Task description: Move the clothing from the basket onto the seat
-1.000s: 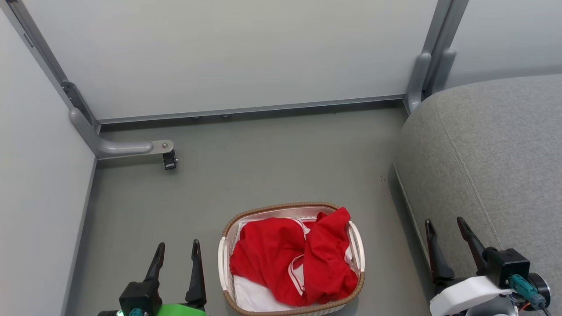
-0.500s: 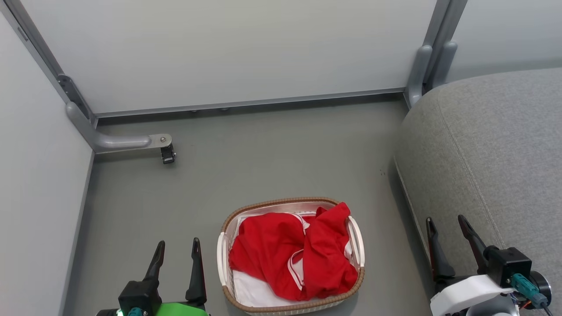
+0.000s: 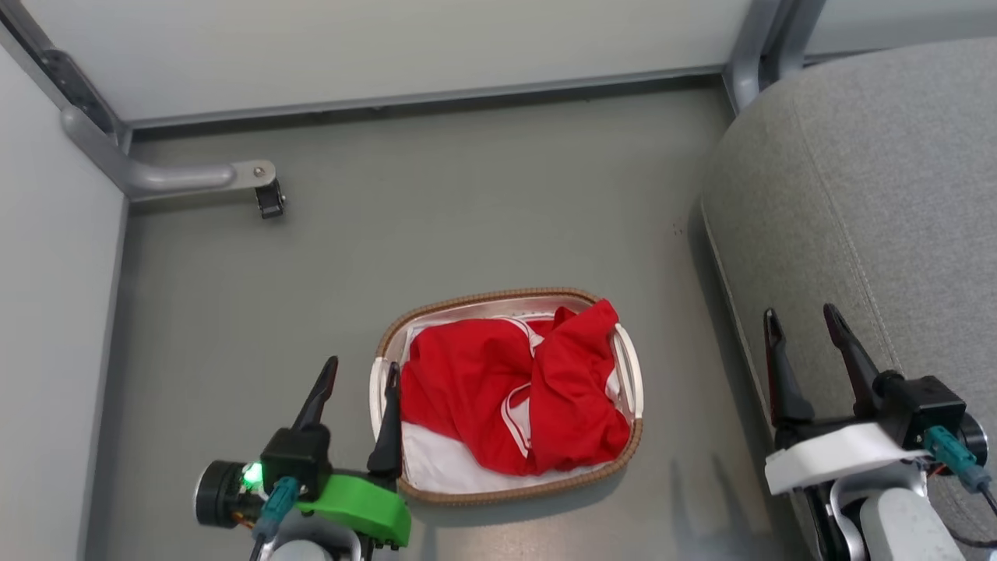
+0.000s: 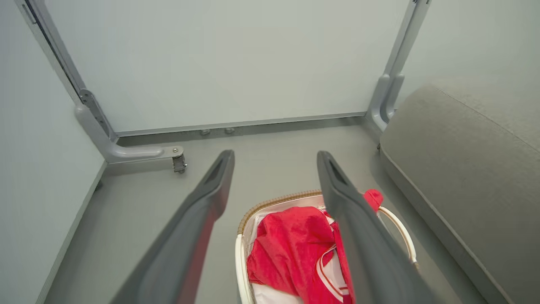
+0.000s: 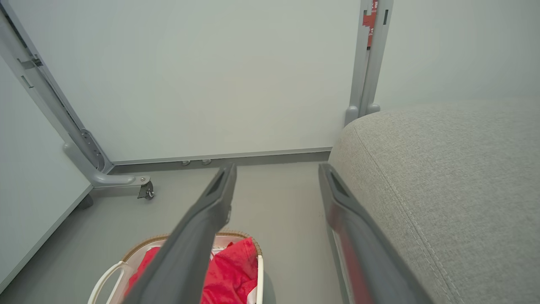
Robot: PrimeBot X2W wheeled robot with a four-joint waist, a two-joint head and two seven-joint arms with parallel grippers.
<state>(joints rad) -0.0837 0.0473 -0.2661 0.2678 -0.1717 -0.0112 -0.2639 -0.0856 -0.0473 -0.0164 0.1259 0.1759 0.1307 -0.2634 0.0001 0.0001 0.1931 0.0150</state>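
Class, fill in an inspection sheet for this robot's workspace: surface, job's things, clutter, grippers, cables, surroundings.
Surface: plain grey floor; the basket stands on it.
Job's things: red clothing heaped in the basket over its white liner; none on the visible part of the grey seat at the right.
Clutter: nothing seen.
Grippers: left gripper open, empty, by the basket's left handle; right gripper open, empty, before the seat's edge.
Cables: teal plugs at both wrists.
Surroundings: pale partition panels, grey frame, a caster foot far left.

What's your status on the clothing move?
Left gripper open by basket, right gripper open by seat. Clothing in basket, untouched. Nothing seen blocking the way.
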